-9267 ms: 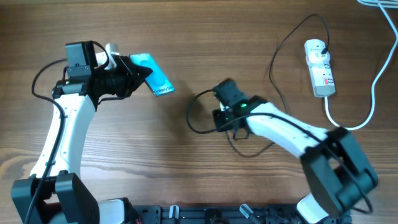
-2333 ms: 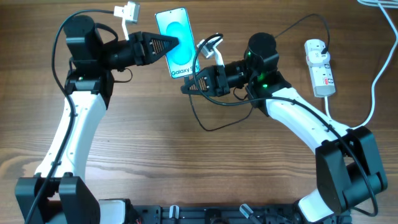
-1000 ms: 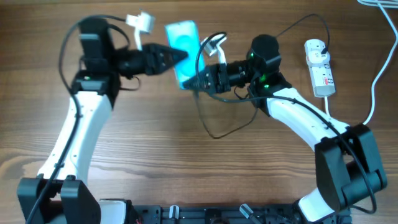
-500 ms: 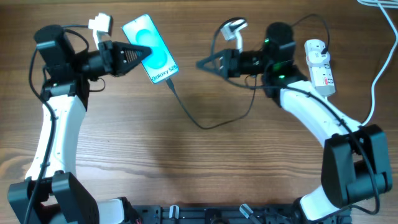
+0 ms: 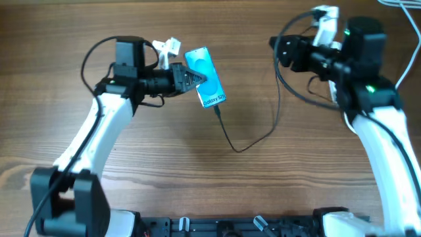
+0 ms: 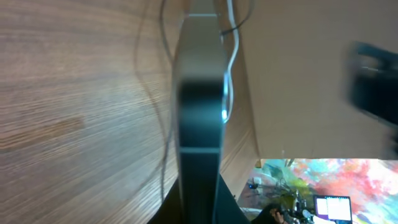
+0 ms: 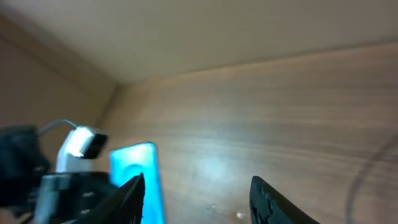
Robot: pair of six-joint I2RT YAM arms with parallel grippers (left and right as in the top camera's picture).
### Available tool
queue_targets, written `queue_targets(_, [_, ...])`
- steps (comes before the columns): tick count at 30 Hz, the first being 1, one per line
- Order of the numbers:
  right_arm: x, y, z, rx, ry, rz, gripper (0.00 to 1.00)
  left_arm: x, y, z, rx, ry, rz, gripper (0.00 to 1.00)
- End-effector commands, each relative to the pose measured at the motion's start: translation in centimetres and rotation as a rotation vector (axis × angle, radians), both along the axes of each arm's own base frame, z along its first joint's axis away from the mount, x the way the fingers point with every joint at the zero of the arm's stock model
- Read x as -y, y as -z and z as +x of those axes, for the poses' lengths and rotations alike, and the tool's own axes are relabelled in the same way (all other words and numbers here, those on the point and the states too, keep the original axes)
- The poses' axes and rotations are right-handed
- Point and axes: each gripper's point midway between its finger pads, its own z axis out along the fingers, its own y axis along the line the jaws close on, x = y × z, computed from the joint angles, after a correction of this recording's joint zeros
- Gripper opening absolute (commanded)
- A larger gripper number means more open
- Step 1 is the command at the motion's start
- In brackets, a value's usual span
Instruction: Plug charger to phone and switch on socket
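The phone (image 5: 210, 82), teal with a white band, hangs tilted above the table, and my left gripper (image 5: 196, 78) is shut on its side. The left wrist view shows the phone (image 6: 199, 106) edge-on between the dark fingers (image 6: 227, 208). The charger (image 5: 237, 149), a thin black cable, meets the phone's lower end, sags to the table and climbs towards my right arm. My right gripper (image 5: 276, 46) is open at the far right with nothing in it. In its own view the right gripper (image 7: 199, 199) frames bare wood, with the phone (image 7: 149, 177) to the left. The socket is hidden under the right arm.
A white cord (image 5: 409, 23) runs off the far right corner. The right arm's own black cables (image 5: 309, 85) loop beside it. A white camera mount sticks up from the left wrist. Wooden tabletop (image 5: 164, 171) surrounds everything.
The right gripper opened, let go of the charger tip and drew back to the far right. The left arm carried the phone right, with the cable still trailing from it.
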Motion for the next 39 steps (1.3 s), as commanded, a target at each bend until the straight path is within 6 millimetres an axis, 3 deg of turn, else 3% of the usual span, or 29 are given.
queue_targets(1, [2.5,-3.9,-2.3,0.105,0.126,-0.090,0.55,1.8,4.4,0.5,-0.068,0.068,-0.010,0.04])
queue_targets(4, [3.9,-4.0,-4.2,0.077,0.196,-0.131,0.55,2.8,7.4,0.9,-0.111,0.109,-0.045,0.04])
queue_targets(7, [5.4,-1.8,-5.2,-0.017,0.260,-0.188,0.55,2.9,9.9,1.1,-0.122,0.127,-0.032,0.04])
queue_targets(15, [6.5,1.7,-7.3,-0.182,0.290,-0.256,0.55,3.9,12.4,0.0,-0.013,0.251,-0.013,0.04])
queue_targets(19, [6.5,2.3,-7.9,-0.218,0.287,-0.262,0.55,3.9,15.5,-0.6,-0.077,0.262,-0.005,0.04])
queue_targets(24, [7.5,2.6,-7.7,-0.225,0.335,-0.296,0.57,5.0,16.0,-1.0,-0.067,0.309,-0.071,0.04])
queue_targets(27, [7.7,3.9,-7.1,-0.270,0.346,-0.307,0.61,6.3,17.0,-1.8,-0.056,0.350,-0.067,0.04])
queue_targets(30, [7.7,5.7,-6.7,-0.338,0.345,-0.314,0.61,6.4,19.3,-2.4,-0.101,0.341,-0.011,0.04])
queue_targets(33, [7.7,7.1,-6.5,-0.389,0.338,-0.329,0.61,6.3,19.4,-2.2,-0.116,0.327,-0.006,0.14])
queue_targets(35, [7.6,7.7,-6.2,-0.408,0.336,-0.334,0.67,6.3,19.4,-2.2,-0.123,0.325,-0.006,0.25])
queue_targets(39, [7.6,8.6,-6.0,-0.434,0.333,-0.339,0.70,6.0,19.7,-1.8,-0.162,0.287,0.018,0.29])
